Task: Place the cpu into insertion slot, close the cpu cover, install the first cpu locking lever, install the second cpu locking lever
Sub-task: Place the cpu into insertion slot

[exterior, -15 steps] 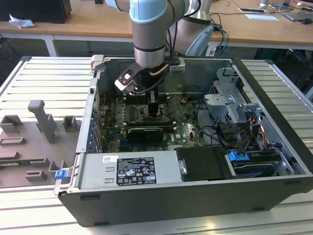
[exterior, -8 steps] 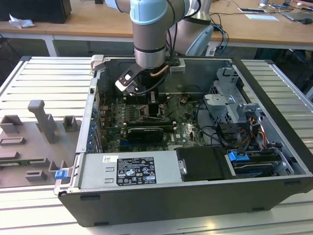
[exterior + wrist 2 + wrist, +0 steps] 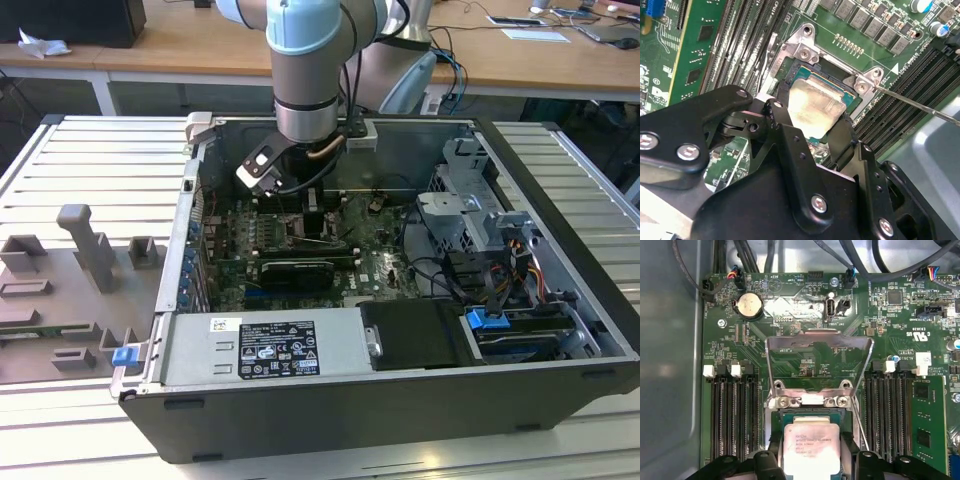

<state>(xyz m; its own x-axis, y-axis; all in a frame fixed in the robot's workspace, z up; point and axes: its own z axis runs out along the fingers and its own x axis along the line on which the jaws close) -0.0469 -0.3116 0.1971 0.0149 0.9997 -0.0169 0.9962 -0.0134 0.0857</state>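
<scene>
I have the black two-fingered gripper (image 3: 810, 462) clenched on the small flat square cpu with its pale silvery-beige metal face (image 3: 810, 447). One finger presses each of two opposite edges, which leaves the face and the other two edges free to pass into the socket. In both wrist views the cpu lies squarely over the insertion slot, the small square socket with a silvery metal rim (image 3: 790, 413) set into the green circuit board (image 3: 745, 340). I cannot tell whether it is fully seated or a touch above the contacts.

The cpu cover, a thin silvery metal frame with a window through its middle (image 3: 820, 336), stands tipped up on its hinge at the edge of the socket away from the gripper. That keeps the opening clear for the chip. A thin bare wire locking lever (image 3: 920, 104) juts out beside the socket, unlatched, so nothing pins the cover down. Long narrow black memory slots (image 3: 735, 415) flank the socket on both sides.

In the exterior view the grey and pale blue arm (image 3: 305, 90) reaches straight down into the open dark computer case (image 3: 400, 400) lying on the slatted metal desk (image 3: 90, 150). It works toward the far part of the case, on the exterior view's left. I judge the cpu placement to be in hand, with the cover and both levers not yet done.
</scene>
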